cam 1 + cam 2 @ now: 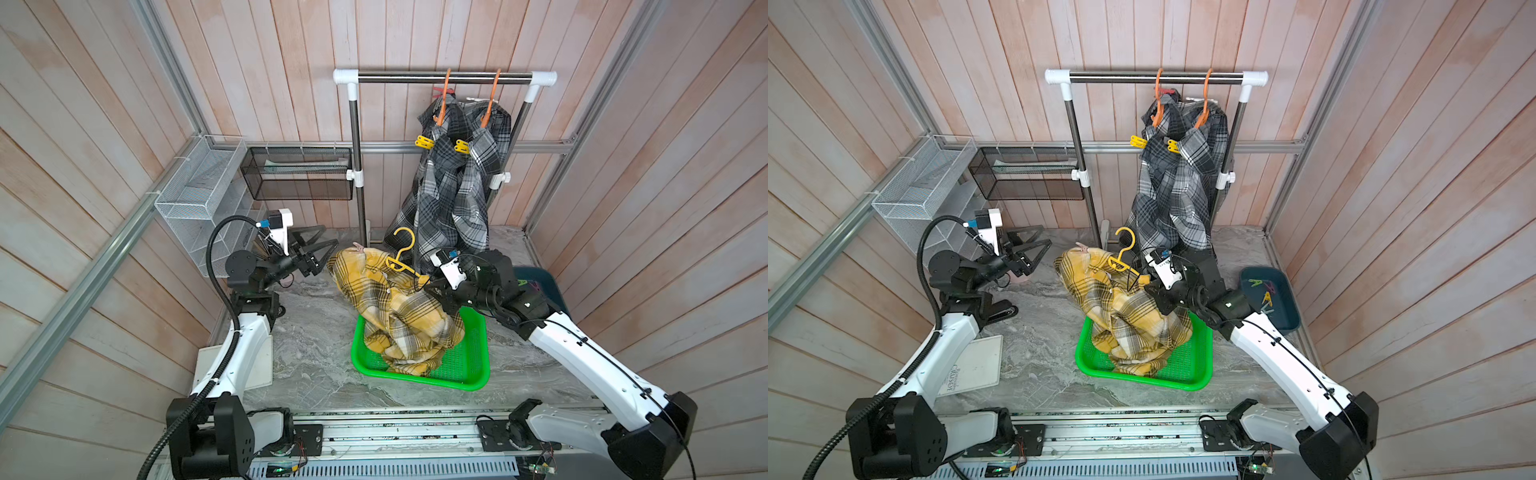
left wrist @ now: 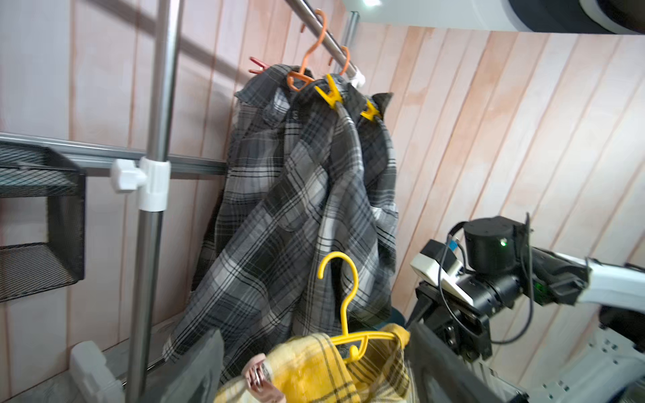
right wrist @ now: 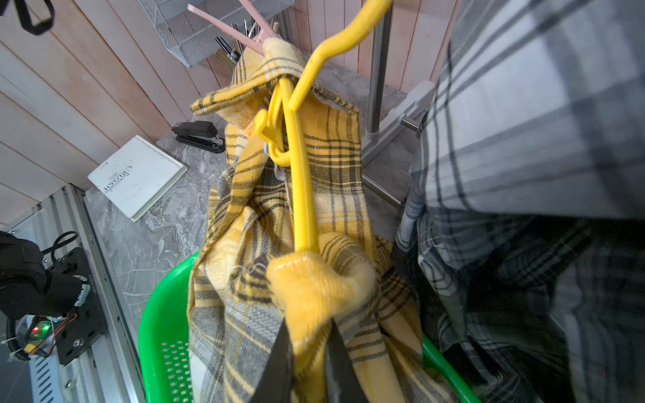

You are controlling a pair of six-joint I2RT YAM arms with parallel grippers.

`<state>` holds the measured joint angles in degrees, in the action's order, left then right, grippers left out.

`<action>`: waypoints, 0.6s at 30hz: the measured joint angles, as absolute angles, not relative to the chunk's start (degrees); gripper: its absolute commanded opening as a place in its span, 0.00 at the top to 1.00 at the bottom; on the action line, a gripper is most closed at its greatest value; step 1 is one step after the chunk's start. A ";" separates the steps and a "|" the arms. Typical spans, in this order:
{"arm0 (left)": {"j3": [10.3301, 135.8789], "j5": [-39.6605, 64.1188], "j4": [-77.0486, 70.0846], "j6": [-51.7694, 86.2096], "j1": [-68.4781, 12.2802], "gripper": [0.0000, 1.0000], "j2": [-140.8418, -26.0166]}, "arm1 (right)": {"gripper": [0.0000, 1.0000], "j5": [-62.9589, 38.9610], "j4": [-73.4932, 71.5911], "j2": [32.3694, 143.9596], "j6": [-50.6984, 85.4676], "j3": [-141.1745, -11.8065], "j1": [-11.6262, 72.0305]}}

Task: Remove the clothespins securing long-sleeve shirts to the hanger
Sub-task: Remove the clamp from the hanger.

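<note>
Clothespin of interest: pink clothespin point(image 2: 260, 378), clamped on the shoulder of the yellow shirt point(image 1: 395, 316) at the end of the yellow hanger point(image 3: 303, 174) that faces the worktop's left edge. Its two legs splay free of the cloth.
Shirt position: mid-worktop, held up by the hanger, with its tail piled in the green basket point(image 1: 469, 365).
Left gripper point(image 1: 331, 235): jaws wide apart and holding nothing. In the left wrist view the pin sits between its two fingers; you cannot tell whether they touch it.
Right gripper point(image 3: 309, 324): closed on a bunch of yellow shirt wrapped over the hanger's other end, keeping that end raised.
Other pins: yellow clothespins point(image 1: 424, 142) and a red clothespin point(image 2: 257, 66) are on the grey shirts point(image 1: 453, 187), which hang from orange hangers point(image 1: 444, 99) on the rack point(image 1: 444, 77) at the worktop's far edge. Loose pins lie in the blue tray point(image 1: 1283, 299) by the right edge.
Step in hand: probably unpinning the yellow shirt, with the left gripper lined up on the pink pin. The grey shirts look untouched.
Next move: close your left jaws across both legs so that the pin's mouth opens, then draw it off away from the shoulder. Keep the right grip firm so the cloth does not follow.
</note>
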<state>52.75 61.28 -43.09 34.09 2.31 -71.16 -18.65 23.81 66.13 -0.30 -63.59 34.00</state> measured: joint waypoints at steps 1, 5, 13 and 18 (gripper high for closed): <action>52.75 62.94 -43.38 33.82 2.31 0.14 -71.26 | 1.00 -19.68 23.86 65.60 -0.58 -63.37 33.63; 52.71 66.76 -43.72 31.22 2.31 0.14 -71.99 | 1.00 -24.05 23.90 64.45 -1.58 -62.59 31.97; 49.65 71.81 -45.52 20.97 2.37 0.14 -71.90 | 1.00 -29.98 24.14 64.20 -3.27 -62.50 29.23; 49.65 76.44 -49.45 18.24 2.63 0.19 -73.32 | 1.00 -32.73 24.84 64.23 -4.58 -62.52 29.04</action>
<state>49.65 76.44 -49.45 18.24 2.63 -73.32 -32.73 24.84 64.23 -4.58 -62.52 29.04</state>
